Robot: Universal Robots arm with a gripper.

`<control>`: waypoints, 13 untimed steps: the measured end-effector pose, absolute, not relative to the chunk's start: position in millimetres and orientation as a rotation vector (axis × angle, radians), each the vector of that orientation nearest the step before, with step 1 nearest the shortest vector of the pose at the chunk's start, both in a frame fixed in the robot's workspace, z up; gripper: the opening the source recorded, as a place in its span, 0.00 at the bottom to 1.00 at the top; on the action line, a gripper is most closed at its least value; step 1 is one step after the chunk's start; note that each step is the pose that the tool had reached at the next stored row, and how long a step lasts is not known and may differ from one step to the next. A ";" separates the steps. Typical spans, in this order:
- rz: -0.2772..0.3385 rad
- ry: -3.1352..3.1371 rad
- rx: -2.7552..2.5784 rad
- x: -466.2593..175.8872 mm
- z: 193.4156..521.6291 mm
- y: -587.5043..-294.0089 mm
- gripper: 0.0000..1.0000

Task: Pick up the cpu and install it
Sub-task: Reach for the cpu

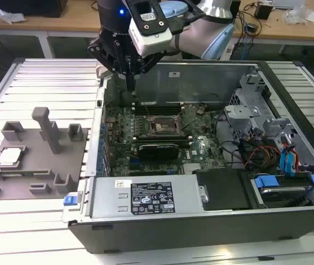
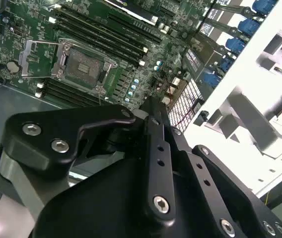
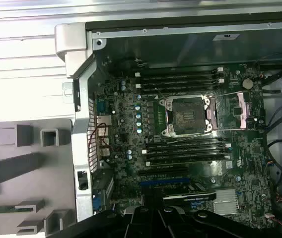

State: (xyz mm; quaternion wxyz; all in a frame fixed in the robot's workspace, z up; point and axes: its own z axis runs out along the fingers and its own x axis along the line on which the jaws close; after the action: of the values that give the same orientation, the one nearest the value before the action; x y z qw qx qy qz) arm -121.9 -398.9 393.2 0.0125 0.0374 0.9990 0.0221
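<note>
The cpu [image 1: 9, 157], a small silvery square chip, lies in a recess of the grey tray [image 1: 35, 182] at the exterior view's left, outside the computer case. My gripper [image 1: 130, 84] hangs over the far left corner of the motherboard, well away from the chip. Its fingers [image 2: 153, 116] are pressed together with nothing between them. The metal-framed socket [image 1: 162, 127] [image 3: 188, 116] [image 2: 84, 64] stands with a bare dark centre, and its load plate [image 3: 240, 110] is swung open to one side.
The open case [image 1: 201, 215] has tall metal walls around the motherboard. A long black card [image 1: 157, 149] sits in front of the socket, and memory slots [image 3: 180, 79] flank it. Drive bays and cables [image 1: 267, 143] crowd the exterior view's right. The tray carries upright grey posts [image 1: 49, 130].
</note>
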 end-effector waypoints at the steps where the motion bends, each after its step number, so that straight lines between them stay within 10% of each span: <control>1: 0.069 3.114 0.117 -121.9 393.3 -398.9 0.11; 13: 0.069 3.114 0.117 -122.4 393.3 -398.8 0.11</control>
State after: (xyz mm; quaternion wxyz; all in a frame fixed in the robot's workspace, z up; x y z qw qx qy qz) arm -122.4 -398.8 393.3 0.0125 0.0374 0.9990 0.0221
